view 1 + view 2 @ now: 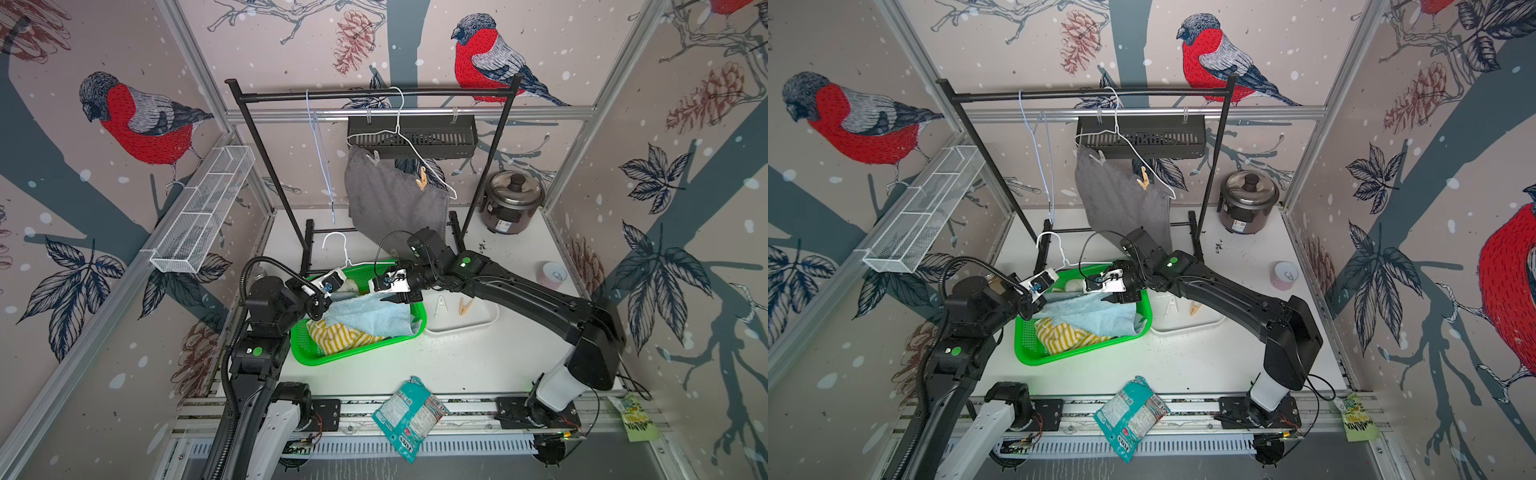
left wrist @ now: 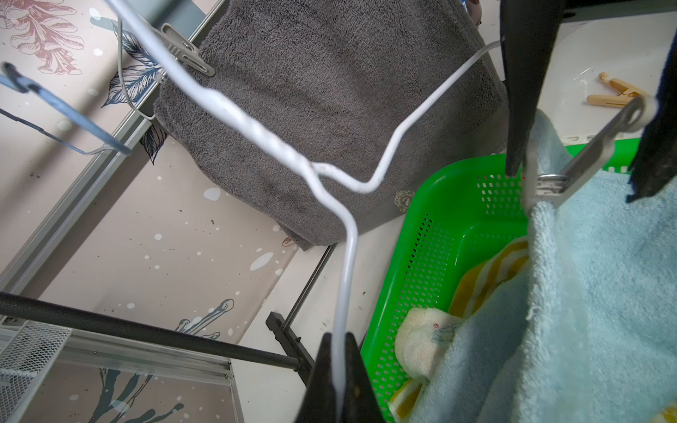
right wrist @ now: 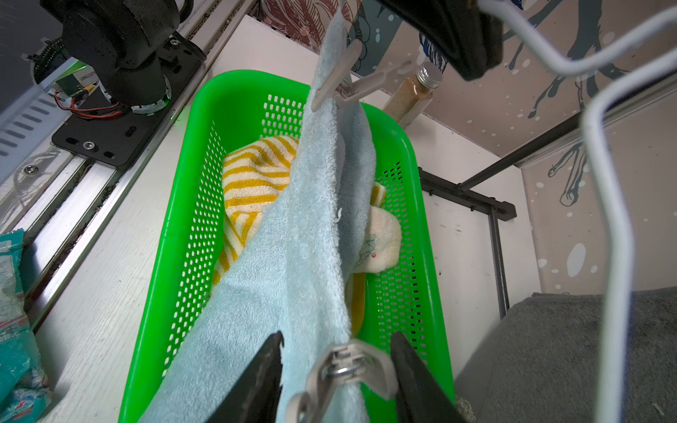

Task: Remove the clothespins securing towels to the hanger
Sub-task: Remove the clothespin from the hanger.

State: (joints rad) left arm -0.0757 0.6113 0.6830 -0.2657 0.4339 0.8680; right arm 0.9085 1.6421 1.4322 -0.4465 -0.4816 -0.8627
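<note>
Right wrist view: right tool (image 3: 337, 335) has its jaws apart, one on each side of a grey clothespin (image 3: 348, 366) that is clamped on the light blue towel (image 3: 293, 256). A second grey clothespin (image 3: 342, 78) pins the towel's far end. The towel drapes into the green basket (image 3: 183, 219), over the striped towel (image 3: 252, 175).

Left wrist view: left tool (image 2: 339, 338) is closed on the white hanger (image 2: 346, 263) wire.

Top view: the dark grey towel (image 1: 395, 199) hangs under the rack (image 1: 374, 94) bar with a tan clothespin (image 1: 422, 179) on it. Two loose clothespins (image 1: 440, 305) lie in the white tray (image 1: 478, 322) on the counter (image 1: 457, 357).
</note>
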